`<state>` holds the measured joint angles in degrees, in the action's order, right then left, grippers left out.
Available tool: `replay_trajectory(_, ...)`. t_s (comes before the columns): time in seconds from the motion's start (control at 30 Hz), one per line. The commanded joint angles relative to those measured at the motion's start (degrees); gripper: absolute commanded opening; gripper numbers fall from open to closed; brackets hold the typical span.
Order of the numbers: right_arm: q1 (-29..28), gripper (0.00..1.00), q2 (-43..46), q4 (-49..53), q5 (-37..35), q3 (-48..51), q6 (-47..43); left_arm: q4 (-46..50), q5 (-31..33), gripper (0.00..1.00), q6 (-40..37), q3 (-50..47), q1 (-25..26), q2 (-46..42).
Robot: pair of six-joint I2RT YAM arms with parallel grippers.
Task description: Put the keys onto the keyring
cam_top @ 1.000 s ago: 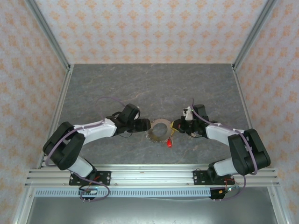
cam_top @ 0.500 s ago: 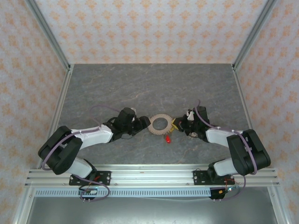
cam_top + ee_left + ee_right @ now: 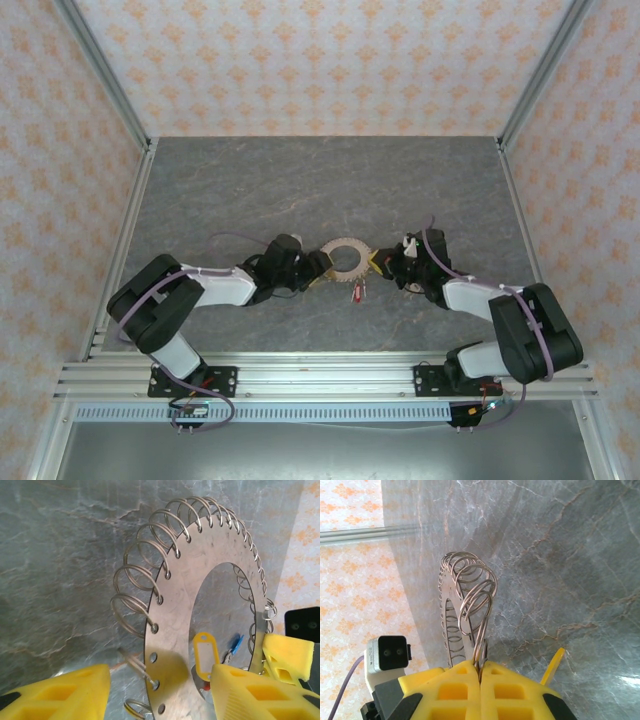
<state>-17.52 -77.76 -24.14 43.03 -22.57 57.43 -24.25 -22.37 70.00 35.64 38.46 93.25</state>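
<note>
Right wrist view: the right hand (image 3: 481, 669) is pinched fully closed on one wire loop of the keyring (image 3: 470, 587), whose coils fan up toward 12 o'clock. A yellow key (image 3: 554, 666) shows edge-on at 3 o'clock of the fingertips.

Left wrist view: the left hand (image 3: 157, 680) stands partly open. Its yellow fingers (image 3: 60, 695) straddle the ring's lower rim with a gap at 6 o'clock. Through the ring's open centre hang the yellow key and a blue key (image 3: 234, 645).

From above, the ring sits between both hands, toward 6 o'clock of the worktop (image 3: 300, 180). The red key (image 3: 358, 291) is at 5 o'clock of it.
</note>
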Motion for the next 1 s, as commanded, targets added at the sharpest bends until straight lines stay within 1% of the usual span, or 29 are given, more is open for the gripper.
replay_trajectory(0.0, 0.20, 0.00, 1.66, -3.62, -0.66, 0.59, 1.11, -5.23, -0.98, 0.50, 1.96, 1.89, 0.65, 1.00)
replay_trajectory(0.17, 0.20, 0.00, 1.95, -3.63, -0.23, 0.68, 1.17, -6.07, -0.56, 0.40, 1.99, 2.37, 0.79, 0.84)
replay_trajectory(0.23, 0.20, 0.00, 2.16, -3.59, -0.08, 0.66, 1.24, -6.68, -0.20, 0.33, 2.07, 2.41, 0.79, 0.63)
replay_trajectory(0.4, 0.25, 0.00, 3.44, -3.55, 0.52, 0.77, 0.95, -6.32, 0.86, 0.24, 0.90, 2.57, 0.79, -1.25)
replay_trajectory(0.5, 0.20, 0.02, 4.57, -3.44, 0.44, 1.16, 0.67, -5.03, 1.43, 0.14, -0.27, 3.17, 0.74, -2.91)
replay_trajectory(0.6, 0.20, 0.04, 5.51, -3.46, 1.01, 1.43, 0.24, -4.67, 1.50, 0.08, -1.25, 3.69, 0.74, -4.36)
replay_trajectory(0.7, 0.24, 0.05, 6.53, -3.45, 1.18, 1.56, 0.10, -5.22, 1.28, 0.08, -1.95, 4.00, 0.73, -5.51)
replay_trajectory(0.87, 0.21, 0.05, 8.42, -3.85, 1.79, 1.39, 0.33, -8.19, 0.25, 0.25, -2.32, 4.17, 0.74, -6.15)
replay_trajectory(0.97, 0.21, 0.06, 9.20, -3.85, 2.06, 1.00, 0.40, -8.90, -0.55, 0.25, -2.49, 4.94, 0.74, -6.11)
